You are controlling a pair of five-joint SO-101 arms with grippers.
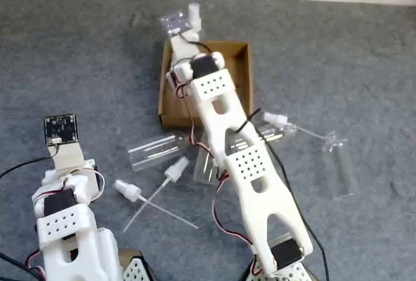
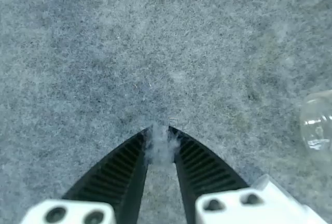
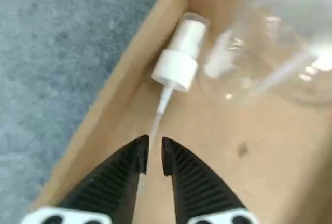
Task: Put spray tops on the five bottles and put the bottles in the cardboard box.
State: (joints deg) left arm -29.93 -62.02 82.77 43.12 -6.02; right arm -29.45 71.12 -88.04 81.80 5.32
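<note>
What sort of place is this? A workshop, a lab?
Most likely a robotics lab or hobby bench set up for practice: two white robot arms stand on a grey felt-like table cover, with clear bottles, loose spray tops and a cardboard box laid out.

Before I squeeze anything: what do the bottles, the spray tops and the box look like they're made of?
Bottles: clear and glossy, probably thin plastic; the carpet shows through and highlights glint.
Spray tops: opaque white, smooth, evenly coloured; likely moulded plastic.
Box: brown, matte cardboard, with raw edges on its walls.
</note>
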